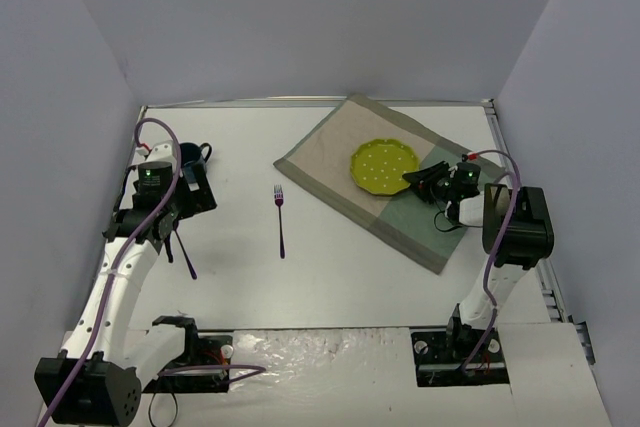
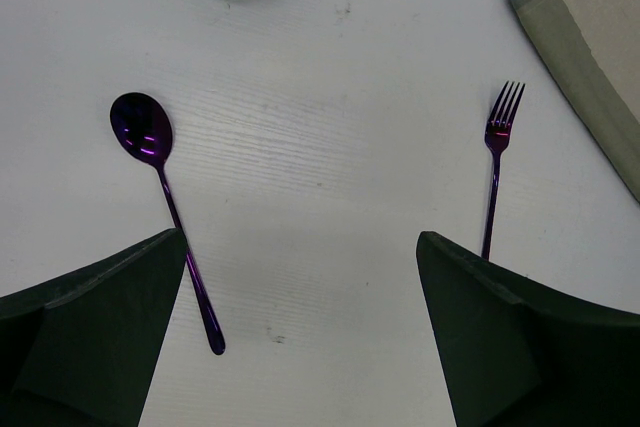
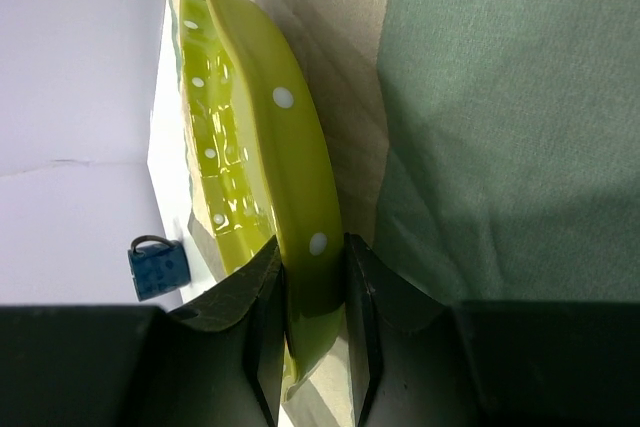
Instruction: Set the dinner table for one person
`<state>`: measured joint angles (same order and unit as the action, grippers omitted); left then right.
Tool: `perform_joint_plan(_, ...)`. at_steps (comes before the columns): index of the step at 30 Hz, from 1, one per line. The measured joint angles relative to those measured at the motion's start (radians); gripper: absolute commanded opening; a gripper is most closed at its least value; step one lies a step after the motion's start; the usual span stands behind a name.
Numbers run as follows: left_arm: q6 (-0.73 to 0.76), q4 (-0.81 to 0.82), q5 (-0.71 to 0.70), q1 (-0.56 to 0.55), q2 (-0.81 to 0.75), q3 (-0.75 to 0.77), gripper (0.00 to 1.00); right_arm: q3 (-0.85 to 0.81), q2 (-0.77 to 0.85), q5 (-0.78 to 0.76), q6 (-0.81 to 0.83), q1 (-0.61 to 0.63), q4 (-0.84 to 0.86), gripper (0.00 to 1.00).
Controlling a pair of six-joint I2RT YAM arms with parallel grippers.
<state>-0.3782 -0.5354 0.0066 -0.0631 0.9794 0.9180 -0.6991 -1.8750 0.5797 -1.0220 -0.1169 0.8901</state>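
Dinner table (image 1: pixel 330 282), white and broad, filled the floor of the booth. A beige-and-green placemat (image 1: pixel 425 232) lay on its far right part, skewed to the table's edges. The lime-green dotted plate (image 1: pixel 380 162) sat over the beige half of the mat. The right gripper (image 3: pixel 315 347) had its jaws clamped on the plate's near-right rim, one finger above and one below. That pinch seemed chosen because a flat dish offers no other purchase. Whether the plate rested fully on the cloth or was lifted a little, I could not tell. The left gripper (image 2: pixel 302 247) hovered over the left side, jaws wide apart and holding nothing. The purple spoon (image 2: pixel 160 197) lay under its left finger and the purple fork (image 2: pixel 495 162) lay off beyond its right finger. My guess was that it had lined up above the cutlery to take one piece. Fork and spoon lay on bare tabletop, the fork close to the mat's left corner, handles toward the near edge. A dark blue mug (image 1: pixel 192 155) stood at the far left. I judged the setting early: plate being placed, cutlery and mug not yet brought over.
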Motion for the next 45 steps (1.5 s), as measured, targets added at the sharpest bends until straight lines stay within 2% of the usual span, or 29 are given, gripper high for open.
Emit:
perform_joint_plan(5, 0.000, 0.000, 0.009, 0.000, 0.000, 0.000, 0.97, 0.000, -0.007, -0.008, 0.024, 0.000, -0.001, 0.11)
perform_joint_plan(10, 0.000, 0.000, 0.012, 0.000, 0.000, 0.000, 0.97, -0.001, -0.007, -0.016, 0.052, 0.000, -0.036, 0.35)
perform_joint_plan(14, 0.000, 0.000, 0.012, 0.000, 0.000, -0.001, 0.97, -0.027, -0.004, -0.023, 0.082, 0.001, -0.076, 0.47)
perform_joint_plan(17, 0.000, 0.000, 0.012, 0.000, 0.000, -0.003, 0.97, -0.048, 0.004, -0.036, 0.109, 0.002, -0.107, 0.61)
perform_joint_plan(21, 0.000, -0.001, 0.012, 0.000, 0.000, -0.012, 0.97, -0.071, 0.037, -0.060, 0.150, 0.002, -0.166, 0.70)
perform_joint_plan(25, 0.000, -0.003, 0.012, 0.001, 0.000, -0.013, 0.97, -0.091, 0.087, -0.126, 0.216, 0.003, -0.278, 0.73)
perform_joint_plan(31, -0.001, -0.004, 0.012, 0.002, 0.000, -0.013, 0.97, -0.130, 0.231, -0.271, 0.317, 0.006, -0.470, 0.71)
perform_joint_plan(38, -0.007, -0.007, -0.012, 0.005, 0.003, -0.013, 0.97, -0.035, 0.463, -0.307, 0.348, 0.012, -0.514, 0.71)
perform_joint_plan(45, -0.057, -0.038, -0.060, 0.031, 0.076, 0.030, 0.97, 0.009, 0.657, -0.386, 0.451, 0.162, -0.644, 0.78)
